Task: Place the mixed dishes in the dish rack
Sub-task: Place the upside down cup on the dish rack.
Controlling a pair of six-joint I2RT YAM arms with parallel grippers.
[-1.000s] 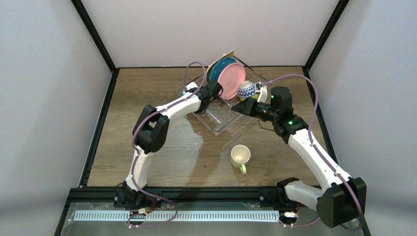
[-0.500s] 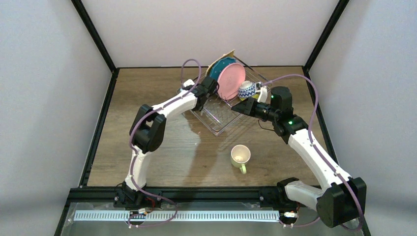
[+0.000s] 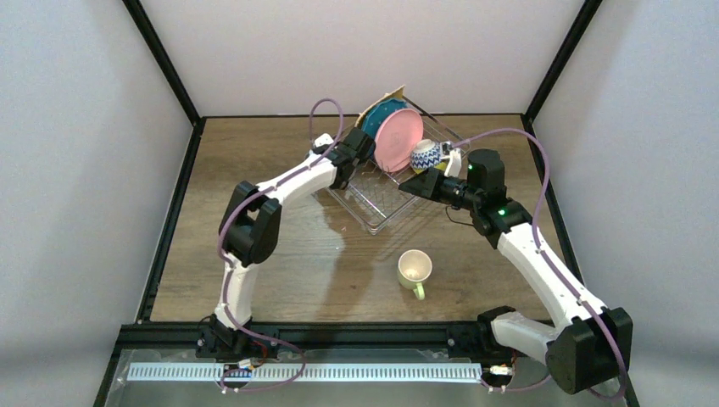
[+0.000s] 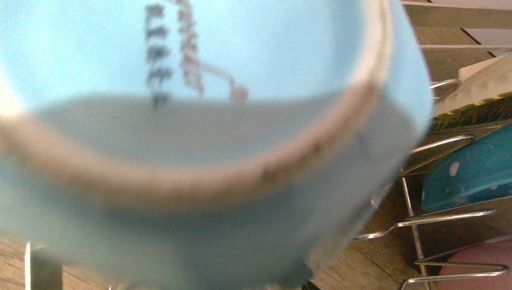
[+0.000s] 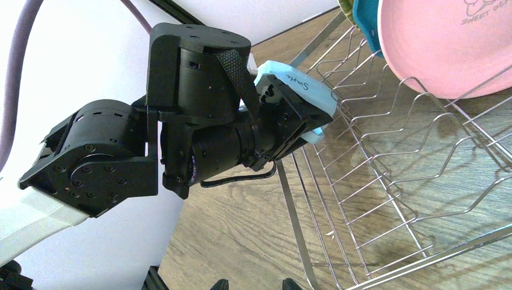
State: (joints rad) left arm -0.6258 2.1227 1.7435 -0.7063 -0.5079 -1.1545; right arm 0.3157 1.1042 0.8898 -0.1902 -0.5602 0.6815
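Looking along my left wrist, I see the light-blue mug (image 4: 199, 151) filling nearly the whole picture, blurred. Its base is turned back at the camera, its long axis runs straight out along my reach, and there is lettering on its underside. To its right stand the wires of the dish rack (image 4: 435, 220), with an edge of the tan woven-look plate (image 4: 477, 90) highest, the teal dotted plate (image 4: 465, 172) below it and a sliver of the pink round plate (image 4: 477, 266) lowest. From my right wrist, the mug sits grasped in my left jaws, tilted on its side just over the rack's left rim. My right jaws show only as two dark tips at the bottom edge, parted, with bare table (image 5: 241, 241) between them and nothing held. From above, my left arm (image 3: 297, 178) reaches to the rack's far left corner and its wrist hides the mug. The three plates stand on edge at the rack's far end: tan at the back, teal next, pink in front. The blue-and-white patterned bowl (image 3: 425, 156) sits just right of the pink plate; I cannot tell where its mouth points. The pale yellow-green mug (image 3: 415, 269) stands upright on the table, apart from the rack, with its handle toward my bases.
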